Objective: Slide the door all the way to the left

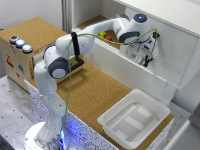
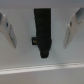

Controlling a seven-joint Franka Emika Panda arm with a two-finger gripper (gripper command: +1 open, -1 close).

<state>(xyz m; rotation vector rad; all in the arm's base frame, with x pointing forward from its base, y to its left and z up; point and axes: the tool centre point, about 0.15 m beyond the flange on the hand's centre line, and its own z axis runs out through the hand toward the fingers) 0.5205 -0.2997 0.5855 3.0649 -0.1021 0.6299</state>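
The door [image 1: 175, 60] is a large flat white panel on the front of the cabinet, at the exterior view's right. My gripper [image 1: 146, 59] is right up against its face. In the wrist view the door [image 2: 60, 60] fills the picture and its small black handle [image 2: 42, 31] stands out from it. My gripper [image 2: 41, 40] is open, with one finger [image 2: 8, 30] on either side of the handle and a gap between each finger and the handle. In the exterior view the handle is hidden behind my hand.
A light wooden box with coloured buttons [image 1: 20, 50] stands at the exterior view's left. A white plastic tray [image 1: 132, 117] sits on the cork-topped table [image 1: 92, 92]. Small red and yellow things [image 1: 105, 36] lie in the open cabinet behind my arm.
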